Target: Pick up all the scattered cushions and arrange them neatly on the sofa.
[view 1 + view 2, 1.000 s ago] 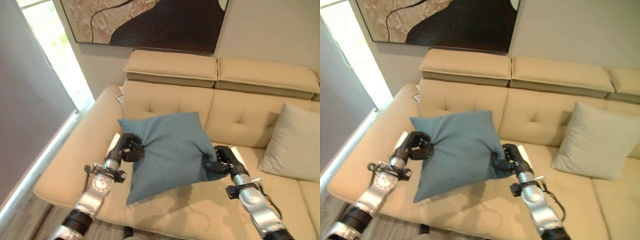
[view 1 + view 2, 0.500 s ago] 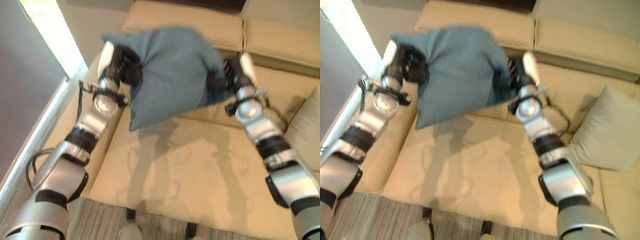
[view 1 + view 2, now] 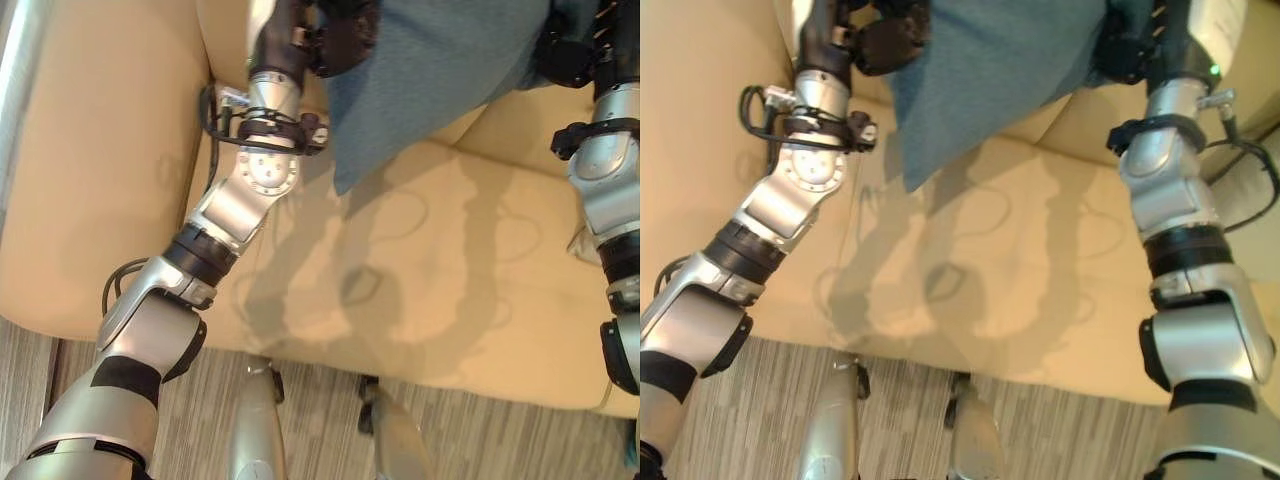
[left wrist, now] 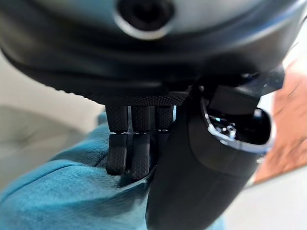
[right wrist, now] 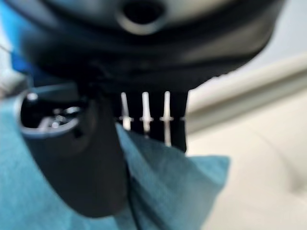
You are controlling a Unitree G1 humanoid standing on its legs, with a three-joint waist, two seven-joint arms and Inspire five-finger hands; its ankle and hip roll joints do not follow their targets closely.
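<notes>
The two eye views look steeply down from the head, side by side, and share the sofa seat, the striped floor and both arms reaching up to the blue cushion. Each wrist view looks along its own hand from very close: the left hand and the right hand press into that cushion just past the fingers.

Both hands, left and right, seemingly grip blue cushion above sofa.
</notes>
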